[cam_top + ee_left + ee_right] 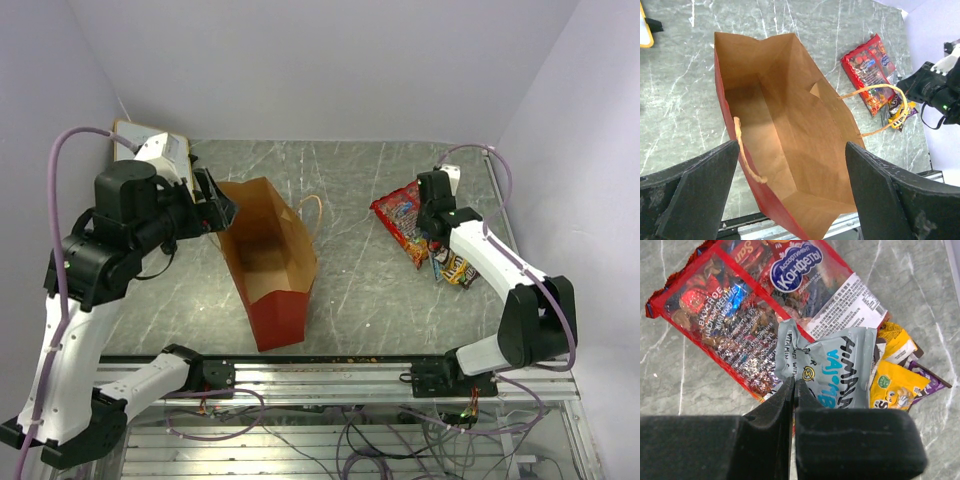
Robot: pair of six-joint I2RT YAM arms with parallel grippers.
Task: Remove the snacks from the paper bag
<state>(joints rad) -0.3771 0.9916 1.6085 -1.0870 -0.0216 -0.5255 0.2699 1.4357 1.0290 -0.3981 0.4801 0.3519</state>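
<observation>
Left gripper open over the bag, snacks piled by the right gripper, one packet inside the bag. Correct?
No packet inside: the left wrist view shows the paper bag holding nothing, only bare brown paper. The rest stands: left gripper open over it, snacks piled by the right gripper.

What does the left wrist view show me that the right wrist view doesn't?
Only left wrist: the paper bag, mouth open, no packets visible inside, framed by the open left tool. Only right wrist: the grey packet, with the shut right tool at its edge. Both: the red packet and yellow pack on the table.
</observation>
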